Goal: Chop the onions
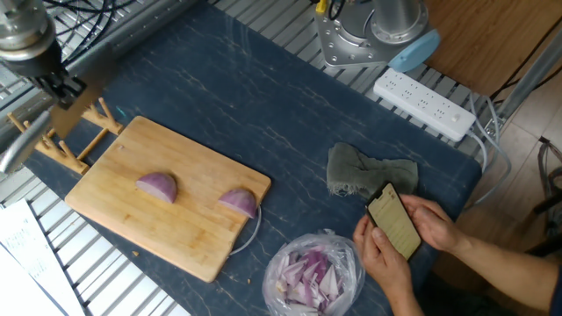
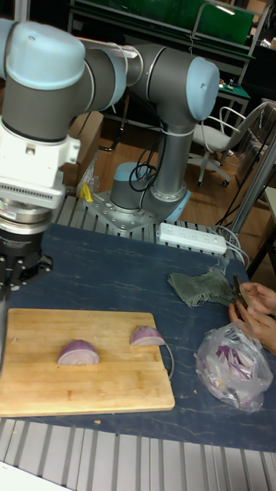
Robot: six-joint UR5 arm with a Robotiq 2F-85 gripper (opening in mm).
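Two red onions, both domed halves lying flat side down, rest on the wooden cutting board (image 1: 123, 167): one (image 1: 158, 186) near its middle, the other (image 1: 239, 202) at its right edge. In the tall view the same halves (image 2: 78, 353) (image 2: 146, 336) lie on the board (image 2: 84, 387). My gripper (image 1: 60, 90) hangs above the board's far left corner, over the wooden rack (image 1: 81, 133), well clear of both halves. Its dark fingers look closed on a knife; a grey handle (image 1: 12, 154) hangs below it at the frame edge (image 2: 2, 322).
A clear plastic bag of chopped onion bits (image 1: 313, 272) lies right of the board. A grey cloth (image 1: 369, 171) sits behind it. A person's hands hold a phone (image 1: 395, 224) at the right. A white power strip (image 1: 421, 104) and the arm's base (image 1: 364, 39) are at the back.
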